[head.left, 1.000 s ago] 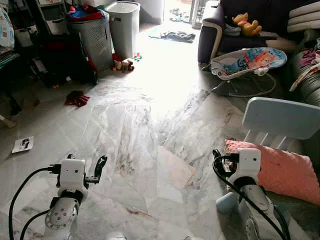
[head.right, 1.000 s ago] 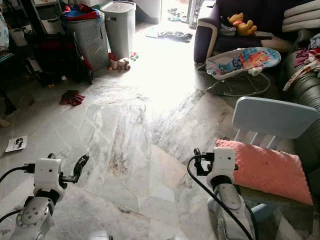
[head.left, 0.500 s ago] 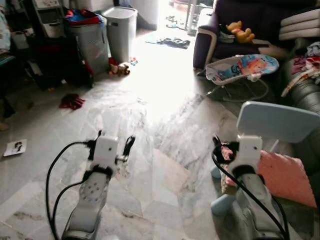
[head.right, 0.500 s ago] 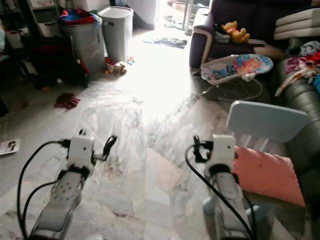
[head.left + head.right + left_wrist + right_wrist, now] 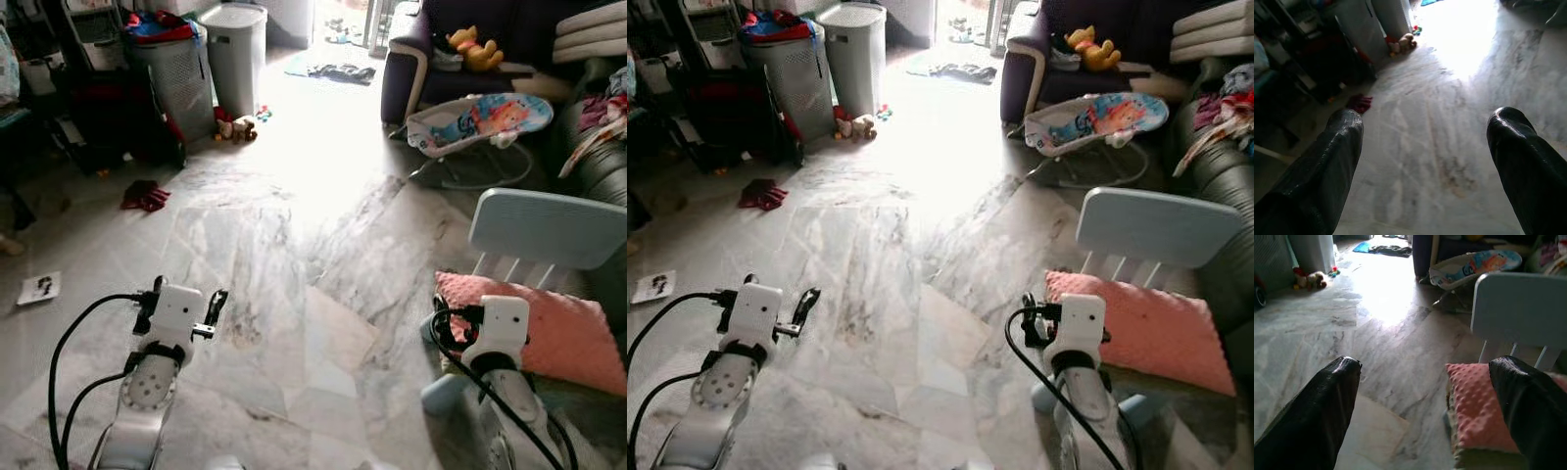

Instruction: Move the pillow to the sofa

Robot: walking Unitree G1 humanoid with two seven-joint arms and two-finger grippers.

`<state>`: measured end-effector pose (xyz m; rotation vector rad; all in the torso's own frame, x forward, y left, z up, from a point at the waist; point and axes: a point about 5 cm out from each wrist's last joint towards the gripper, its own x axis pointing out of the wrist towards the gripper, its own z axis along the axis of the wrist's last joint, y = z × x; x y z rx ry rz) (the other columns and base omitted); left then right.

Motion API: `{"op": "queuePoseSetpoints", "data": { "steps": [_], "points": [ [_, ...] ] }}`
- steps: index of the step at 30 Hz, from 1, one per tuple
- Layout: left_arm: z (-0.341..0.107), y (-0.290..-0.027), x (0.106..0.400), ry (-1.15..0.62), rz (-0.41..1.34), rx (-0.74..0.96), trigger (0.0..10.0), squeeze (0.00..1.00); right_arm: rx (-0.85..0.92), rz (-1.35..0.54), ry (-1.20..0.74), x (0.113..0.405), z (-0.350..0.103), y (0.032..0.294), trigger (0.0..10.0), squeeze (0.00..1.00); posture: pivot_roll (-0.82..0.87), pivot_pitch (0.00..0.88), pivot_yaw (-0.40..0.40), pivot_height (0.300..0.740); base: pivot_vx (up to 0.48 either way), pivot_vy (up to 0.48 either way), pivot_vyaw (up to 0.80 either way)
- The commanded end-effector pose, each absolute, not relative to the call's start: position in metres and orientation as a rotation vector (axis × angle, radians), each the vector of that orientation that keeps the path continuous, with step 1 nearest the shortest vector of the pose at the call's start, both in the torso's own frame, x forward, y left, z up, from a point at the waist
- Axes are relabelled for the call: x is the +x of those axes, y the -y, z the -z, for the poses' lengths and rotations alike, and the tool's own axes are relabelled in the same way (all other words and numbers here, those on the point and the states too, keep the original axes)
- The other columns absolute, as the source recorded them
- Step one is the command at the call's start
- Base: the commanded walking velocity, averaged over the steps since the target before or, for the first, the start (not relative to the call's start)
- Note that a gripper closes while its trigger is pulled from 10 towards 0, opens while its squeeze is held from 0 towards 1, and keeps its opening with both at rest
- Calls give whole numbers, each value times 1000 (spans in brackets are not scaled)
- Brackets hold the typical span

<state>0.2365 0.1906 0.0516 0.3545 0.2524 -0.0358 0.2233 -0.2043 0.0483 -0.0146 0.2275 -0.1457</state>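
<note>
The pink bumpy pillow (image 5: 563, 328) lies on the seat of a small light-blue chair (image 5: 549, 227) at the right. My right gripper (image 5: 1425, 366) is open, low beside the pillow's (image 5: 1476, 406) left edge, with nothing between its fingers. My left gripper (image 5: 1427, 117) is open too, over bare marble floor at the lower left (image 5: 184, 299). A dark purple sofa (image 5: 460, 59) with a yellow plush toy (image 5: 477, 44) stands at the far right. A dark leather sofa (image 5: 598, 162) heaped with clothes lies behind the chair.
A baby bouncer (image 5: 480, 116) sits on the floor between the chair and the purple sofa. Two laundry hampers (image 5: 235, 49) and dark clutter line the far left. A red cloth (image 5: 145, 194), a small plush toy (image 5: 238, 127) and a paper (image 5: 39, 287) lie on the floor.
The head view has bobbed. My left arm has barely moved at the lower left. The right gripper stays beside the pillow.
</note>
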Motion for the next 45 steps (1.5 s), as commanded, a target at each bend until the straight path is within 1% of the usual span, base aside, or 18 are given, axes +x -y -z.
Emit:
{"op": "queuePoseSetpoints", "data": {
  "steps": [1, 4, 8, 13, 15, 18, 24, 32, 45],
  "points": [
    [-60, -191, 241, -230, 48, 358, 10000, 0, -11, 169, -212, 223, -50, 206, 10000, 0, -6, 0, 38, 740, 0, 0, 0],
    [-64, -188, 247, -221, 82, 367, 10000, 0, -4, 171, -209, 221, -50, 201, 10000, 0, -16, 0, 46, 740, 0, 0, 0],
    [-68, -184, 253, -203, 98, 375, 10000, 0, -4, 153, -222, 218, -50, 199, 10000, 0, -26, 0, 30, 740, 0, 0, 0],
    [-67, -179, 250, -208, 66, 367, 10000, 0, -41, 118, -244, 218, -51, 204, 10000, 0, -24, 0, -11, 740, 0, 0, -780],
    [-67, -178, 249, -207, 83, 370, 10000, 0, -54, 113, -239, 220, -52, 206, 10000, 0, -22, 0, -17, 740, 0, 0, -788],
    [-66, -177, 247, -223, 77, 330, 10000, 0, -54, 111, -233, 224, -54, 208, 10000, 0, -25, 0, -21, 740, 0, 0, -788],
    [-65, -175, 247, -226, 84, 315, 10000, 0, -66, 96, -216, 228, -58, 208, 10000, 0, -33, 0, -23, 740, 0, 0, 0],
    [-66, -167, 250, -223, 94, 283, 10000, 0, -84, 93, -211, 231, -60, 210, 10000, 0, -45, 0, -21, 740, 0, -244, 0],
    [-66, -165, 252, -223, 82, 273, 10000, 0, -92, 101, -203, 236, -63, 213, 10000, 0, -44, 0, -25, 740, 0, -249, 0]
  ]
}}
